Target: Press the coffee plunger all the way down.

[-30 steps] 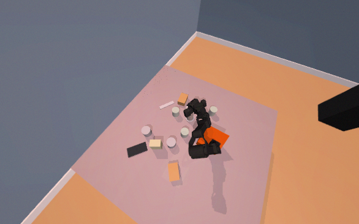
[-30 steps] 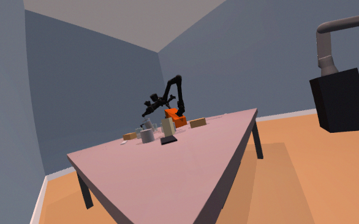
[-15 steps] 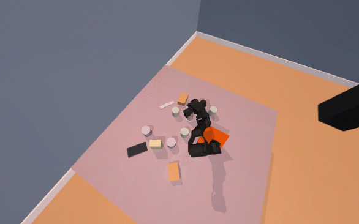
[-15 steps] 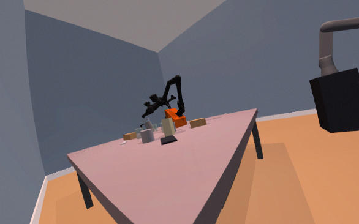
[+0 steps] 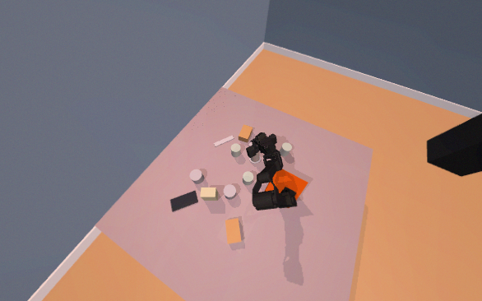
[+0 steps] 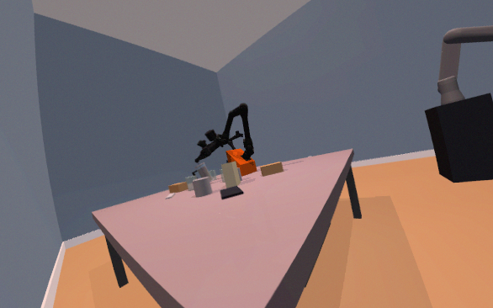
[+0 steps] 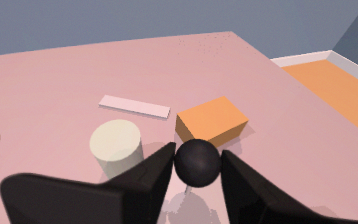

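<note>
Your pincer (image 7: 197, 162) pinches the plunger's black knob (image 7: 197, 163), a finger on each side. A cream cylinder (image 7: 116, 146) sits at ten o'clock of the knob, an orange block (image 7: 211, 121) at one o'clock, on the pink table (image 7: 55, 80).

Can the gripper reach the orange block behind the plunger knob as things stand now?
Probably not yet: the gripper is shut on the plunger knob, which sits between its jaws and the orange block. It would have to let go first.
</note>
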